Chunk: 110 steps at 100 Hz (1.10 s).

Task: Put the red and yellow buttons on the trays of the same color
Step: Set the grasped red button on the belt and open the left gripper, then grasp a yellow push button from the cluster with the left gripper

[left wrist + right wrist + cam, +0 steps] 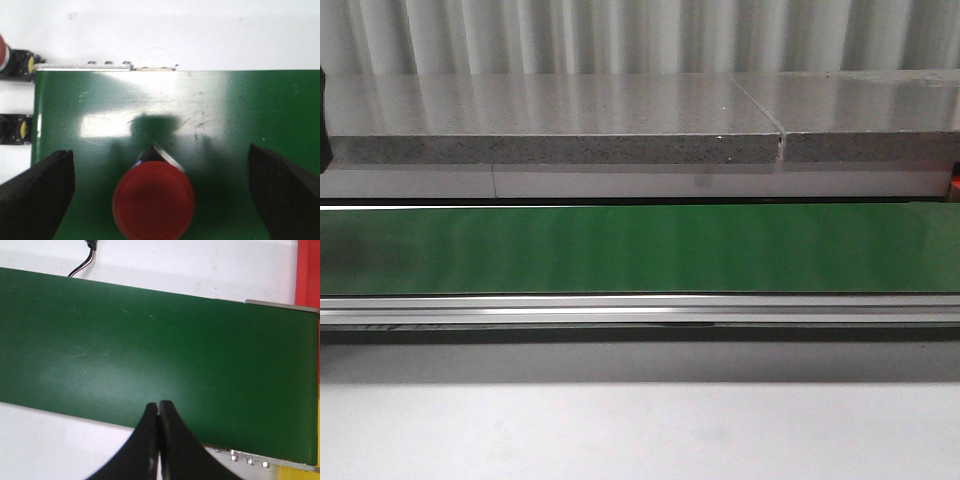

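A red button (153, 201) with a dark square base sits on the green belt (225, 115) in the left wrist view. My left gripper (160, 192) is open, its black fingers (37, 190) wide on either side of the button without touching it. In the right wrist view my right gripper (159, 407) is shut and empty, above the belt's (150, 340) edge. A red tray (308, 272) edge and a yellow tray (300, 474) corner show at that belt's end. No yellow button is in view. The front view shows an empty stretch of the belt (640, 248).
Another red button (2, 50) and black parts (15, 129) lie off the belt's end on the white table (150, 30) in the left wrist view. A cable (85, 262) lies on the table beyond the belt. A grey stone ledge (620, 120) runs behind the belt.
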Available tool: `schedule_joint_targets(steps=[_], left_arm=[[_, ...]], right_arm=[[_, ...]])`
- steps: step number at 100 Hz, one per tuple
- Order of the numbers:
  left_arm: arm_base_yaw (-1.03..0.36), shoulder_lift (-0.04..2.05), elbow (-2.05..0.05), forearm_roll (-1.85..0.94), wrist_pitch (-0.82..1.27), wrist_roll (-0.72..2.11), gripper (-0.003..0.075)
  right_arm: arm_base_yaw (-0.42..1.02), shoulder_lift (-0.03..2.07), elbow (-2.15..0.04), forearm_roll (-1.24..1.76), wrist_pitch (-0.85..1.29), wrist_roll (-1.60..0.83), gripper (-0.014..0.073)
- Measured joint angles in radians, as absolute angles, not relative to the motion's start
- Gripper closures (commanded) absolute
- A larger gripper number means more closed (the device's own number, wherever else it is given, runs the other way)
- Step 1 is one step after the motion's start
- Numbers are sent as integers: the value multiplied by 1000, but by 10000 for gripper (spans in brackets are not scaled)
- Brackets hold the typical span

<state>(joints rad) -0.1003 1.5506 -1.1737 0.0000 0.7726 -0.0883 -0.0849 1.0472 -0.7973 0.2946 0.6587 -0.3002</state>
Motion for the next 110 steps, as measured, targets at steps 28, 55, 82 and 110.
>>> schedule_joint_targets(steps=[28,55,82,110], left_arm=[[-104,1476,-1182,0,785,-85,81],[53,1442,-1182,0,802,-125,81],[253,1442,-1155,28,813,-135,81],[437,1530,-1121,37,750,-152,81]], right_arm=[[-85,1047,-797,295,659,-300,662],[-85,1047,-797,295,659,-300,662],[-85,1047,-797,295,659,-300,662],[-85,1047,-797,295,659,-300,662]])
